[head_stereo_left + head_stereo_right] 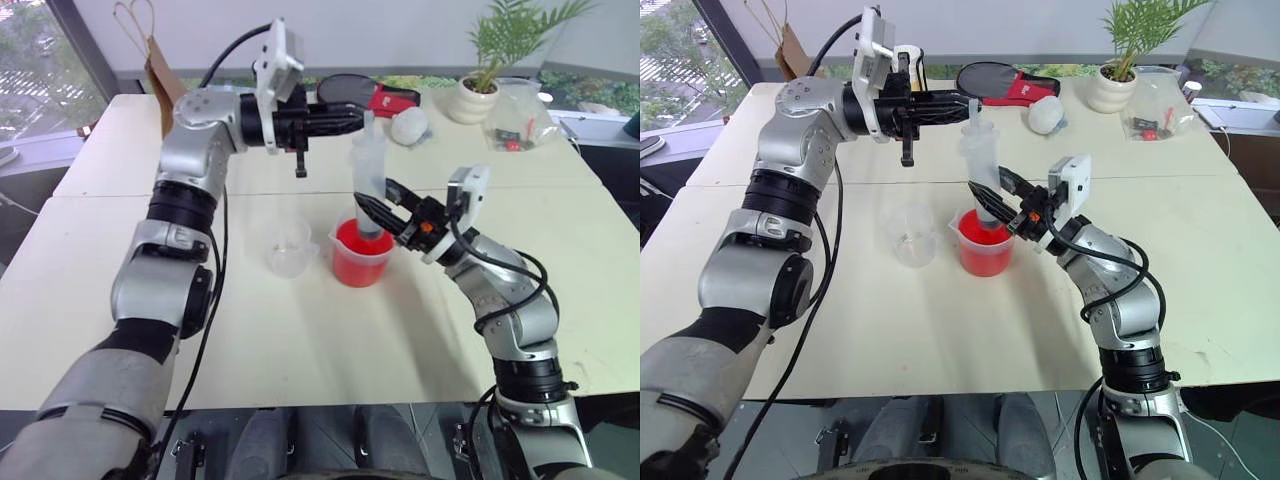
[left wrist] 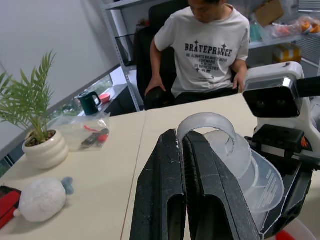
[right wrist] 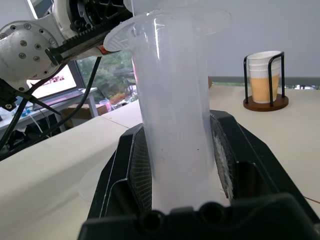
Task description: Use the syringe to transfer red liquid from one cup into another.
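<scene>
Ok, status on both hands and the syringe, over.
Right hand shut on the syringe barrel, tip down in the wider cup of red liquid. Left hand shut at the plunger top. Smaller cup stands alongside.

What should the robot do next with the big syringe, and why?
Probably pull the plunger up. The right gripper holds the syringe upright with its tip in the red liquid, and the left gripper is shut at the plunger's top.

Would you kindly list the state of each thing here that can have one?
Large clear plastic syringe: upright, tip down in the wider cup.
Wider clear plastic cup: holds red liquid.
Smaller clear plastic cup: upright, empty.
Left gripper: shut at the syringe's top.
Right gripper: shut on the syringe.
</scene>
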